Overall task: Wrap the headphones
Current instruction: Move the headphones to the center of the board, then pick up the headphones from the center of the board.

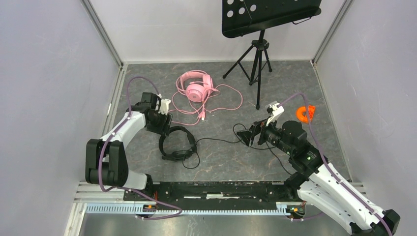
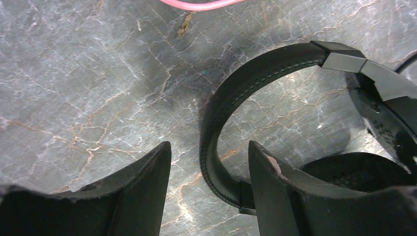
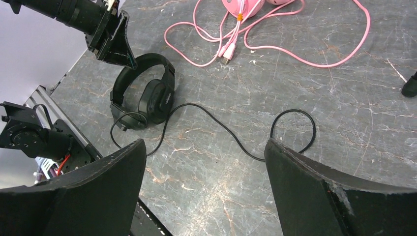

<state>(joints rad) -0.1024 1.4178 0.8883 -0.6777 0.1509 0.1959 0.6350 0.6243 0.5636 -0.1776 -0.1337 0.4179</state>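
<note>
The black headphones lie flat on the marble floor left of centre, and their thin black cable trails right in loops. My left gripper hangs open over the headband. The band passes between the fingers close to the right finger, with a gap on the other side. My right gripper stands wide open and empty above the black cable, right of the black headphones. The pink headphones lie further back, their pink cable spread loosely around them.
A black music stand on a tripod stands at the back. A small orange plastic piece lies at the right. White walls close in both sides, and a metal rail runs along the near edge.
</note>
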